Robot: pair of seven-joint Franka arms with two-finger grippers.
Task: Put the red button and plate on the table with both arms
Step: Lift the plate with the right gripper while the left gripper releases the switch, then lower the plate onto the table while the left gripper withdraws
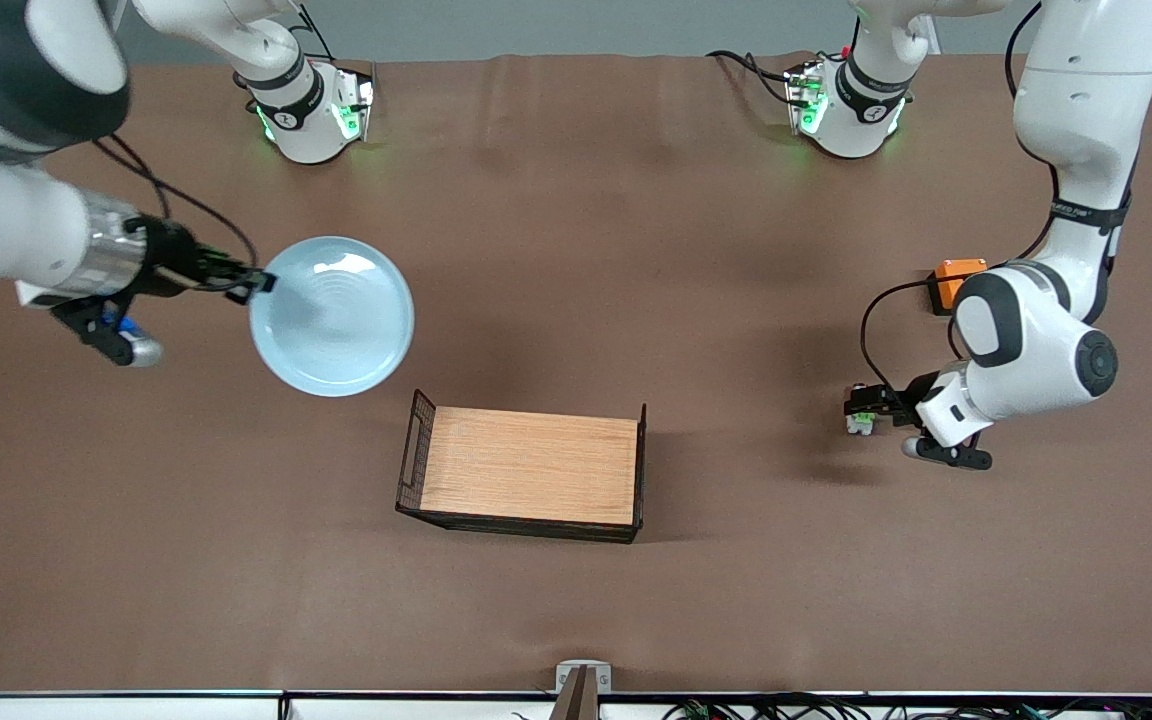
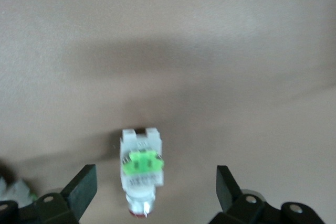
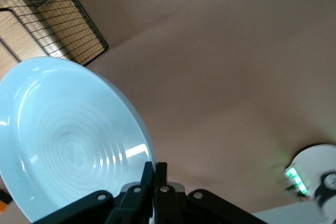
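Note:
The red button [image 1: 860,423], a tiny white-grey block with a green middle, lies on the brown table [image 1: 736,250] toward the left arm's end. In the left wrist view the button [image 2: 140,161] lies between the spread fingers, touching neither. My left gripper [image 1: 864,404] [image 2: 156,177] is open above it, low over the table. The pale-blue plate [image 1: 332,315] [image 3: 68,140] is toward the right arm's end, slightly tilted. My right gripper [image 1: 258,282] [image 3: 155,169] is shut on the plate's rim.
A wooden tray [image 1: 526,465] with black wire ends stands mid-table, nearer the front camera than the plate; it also shows in the right wrist view [image 3: 47,19]. An orange box [image 1: 958,280] sits by the left arm. The arm bases [image 1: 311,110] stand along the table's back edge.

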